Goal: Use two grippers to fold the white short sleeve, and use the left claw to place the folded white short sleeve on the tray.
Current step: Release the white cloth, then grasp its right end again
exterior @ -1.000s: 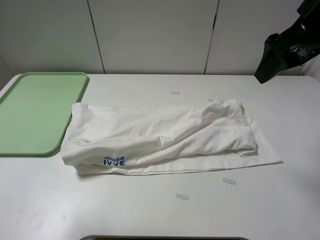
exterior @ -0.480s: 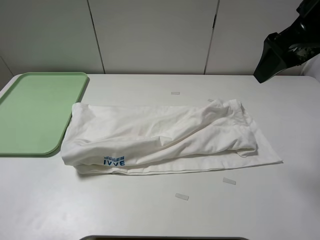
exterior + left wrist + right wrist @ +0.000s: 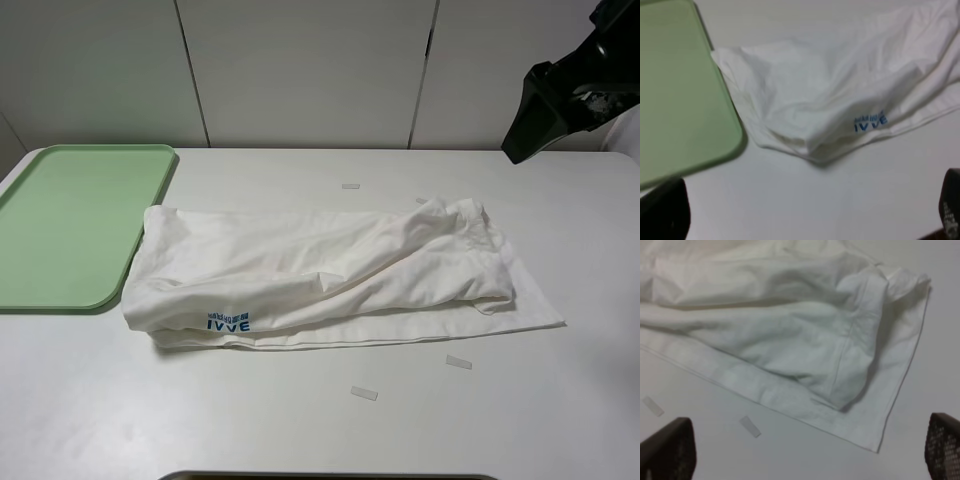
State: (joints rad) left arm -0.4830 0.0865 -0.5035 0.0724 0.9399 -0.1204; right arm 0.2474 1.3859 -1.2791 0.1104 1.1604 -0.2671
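Note:
The white short sleeve (image 3: pixel 330 275) lies on the table as a long, loosely folded band, its blue logo (image 3: pixel 228 322) at the front left end. The pale-green tray (image 3: pixel 70 225) sits empty just left of it. In the left wrist view the left gripper (image 3: pixel 807 215) hovers open above the logo end (image 3: pixel 870 121) and the tray corner (image 3: pixel 685 115), holding nothing. The right wrist view shows the right gripper (image 3: pixel 805 450) open above the shirt's hem end (image 3: pixel 805 355), also holding nothing. Only the right arm (image 3: pixel 560 95) shows in the exterior high view, raised at the far right.
Small paper scraps lie on the white table: one behind the shirt (image 3: pixel 350 186) and two in front of it (image 3: pixel 364 393) (image 3: pixel 458 362). White wall panels stand behind the table. A dark edge (image 3: pixel 330 476) runs along the front.
The right arm has barely moved in the exterior high view. The shirt and tray have not moved.

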